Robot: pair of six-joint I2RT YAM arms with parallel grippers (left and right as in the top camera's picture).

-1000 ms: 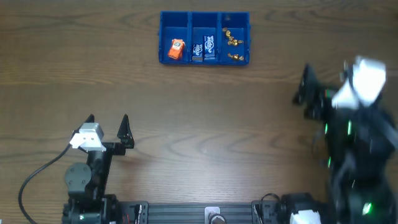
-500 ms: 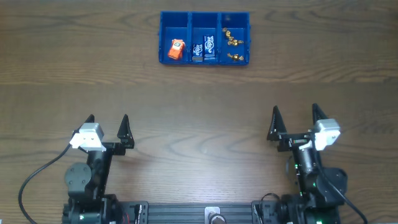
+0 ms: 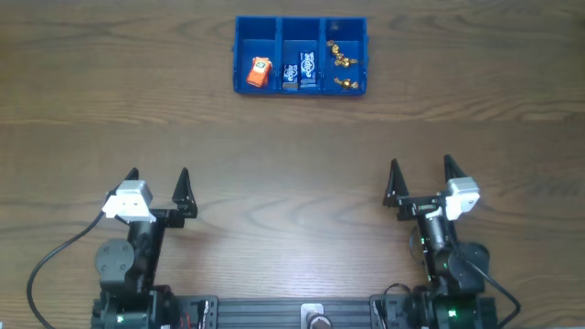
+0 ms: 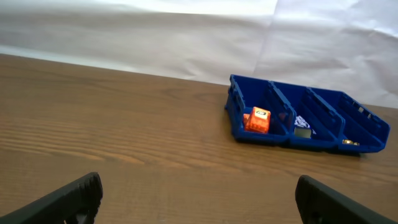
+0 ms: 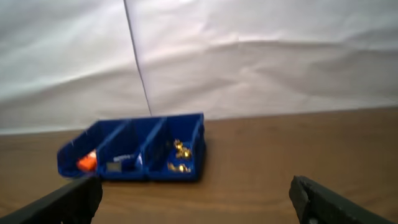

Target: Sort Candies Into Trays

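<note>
- A blue tray (image 3: 238,46) with three compartments side by side sits at the far side of the wooden table (image 3: 292,137), well apart from both arms.
- Its compartment on the left arm's side holds one orange candy (image 3: 261,71), which lies toward the tray's near end. In the left wrist view the same candy (image 4: 258,120) rests close against the divider wall.
- The middle compartment holds a few blue-wrapped candies (image 3: 300,71), blue with white markings. How many there are cannot be told.
- The compartment on the right arm's side holds several small gold candies (image 3: 344,64), spread in two loose clusters along its length. The right wrist view shows them (image 5: 179,155) lying on the compartment floor.
- The left gripper (image 3: 158,175) is near its own base on the left of the table. Its jaws are spread wide, with nothing between them and touching no candy.
- The right gripper (image 3: 421,166) is likewise close to its base on the right. Its jaws are also spread wide, and it holds nothing.
- Both grippers point toward the tray, and bare wood lies between them and it.
- A white sheet (image 4: 155,31) hangs behind the far edge of the table.
</note>
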